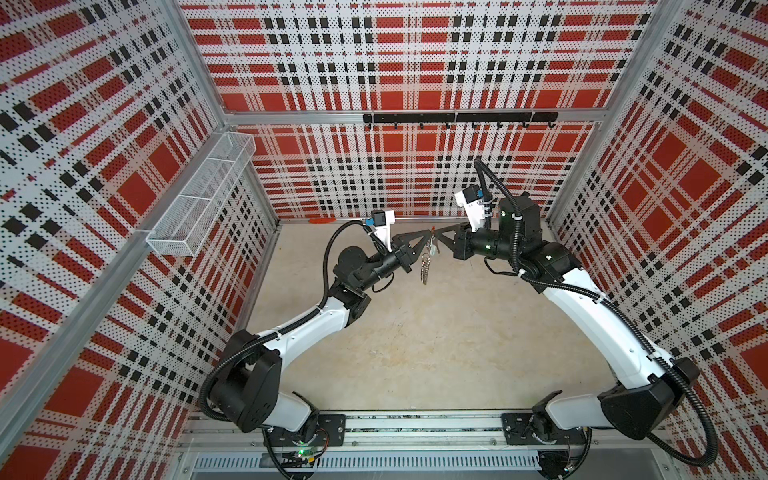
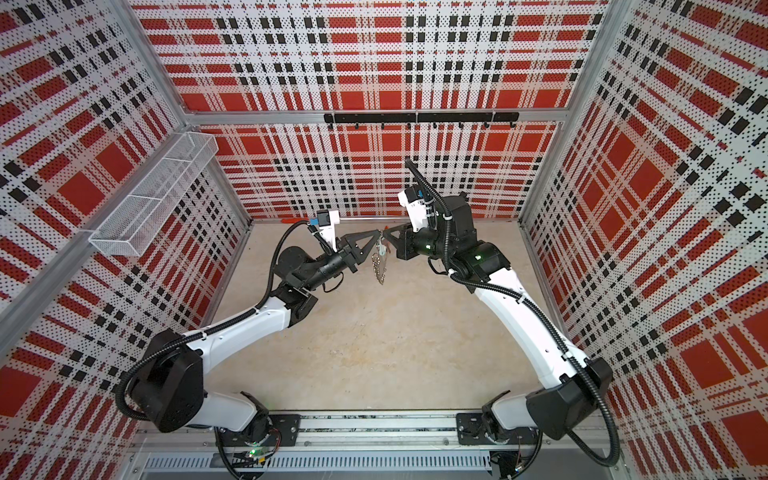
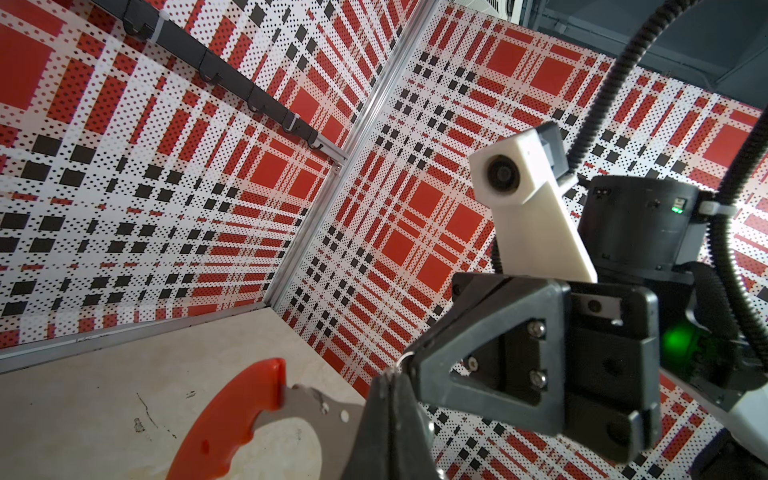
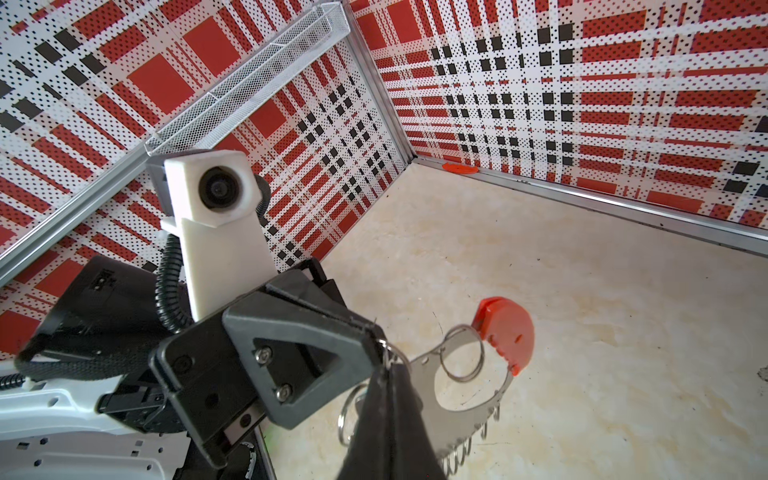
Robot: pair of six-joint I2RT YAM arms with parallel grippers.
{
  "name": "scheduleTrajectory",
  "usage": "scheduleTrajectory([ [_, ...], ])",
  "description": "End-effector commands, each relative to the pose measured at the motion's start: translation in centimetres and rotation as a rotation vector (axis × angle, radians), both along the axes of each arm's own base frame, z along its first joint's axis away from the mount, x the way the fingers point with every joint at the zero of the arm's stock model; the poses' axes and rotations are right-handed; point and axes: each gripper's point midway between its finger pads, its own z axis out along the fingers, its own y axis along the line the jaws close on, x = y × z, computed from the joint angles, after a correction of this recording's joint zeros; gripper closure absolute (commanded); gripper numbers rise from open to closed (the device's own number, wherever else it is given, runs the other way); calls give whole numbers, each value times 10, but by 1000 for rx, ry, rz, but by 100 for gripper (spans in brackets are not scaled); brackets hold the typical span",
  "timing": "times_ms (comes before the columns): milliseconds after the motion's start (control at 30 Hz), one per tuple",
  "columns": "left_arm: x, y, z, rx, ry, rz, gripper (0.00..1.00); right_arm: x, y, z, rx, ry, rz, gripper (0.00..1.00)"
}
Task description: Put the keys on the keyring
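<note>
Here, above the table (image 1: 415, 353), the left gripper (image 1: 427, 237) and right gripper (image 1: 440, 236) meet tip to tip, both 2 clamped shut on the keyring (image 1: 424, 266), which dangles between them. The keys (image 1: 434, 249) show as a pale bit beside it.

Red-segmented keyring (image 3: 232, 415) beside left pincer (image 3: 388, 378)

white arms (image 1: 299, 328), black joints (image 1: 245, 386), ribbed cables (image 1: 582, 291)
</note>
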Motion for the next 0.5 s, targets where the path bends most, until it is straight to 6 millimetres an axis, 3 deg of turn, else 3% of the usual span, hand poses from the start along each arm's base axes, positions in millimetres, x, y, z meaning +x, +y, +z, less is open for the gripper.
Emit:
scheduleTrajectory([
  [0,-5,1,25,-30,-77,-18,100,-8,-2,21,24,-64,5,100],
  [467,-9,-5,25,-25,-85,-46,100,-3,5,20,27,-51,27,100],
])
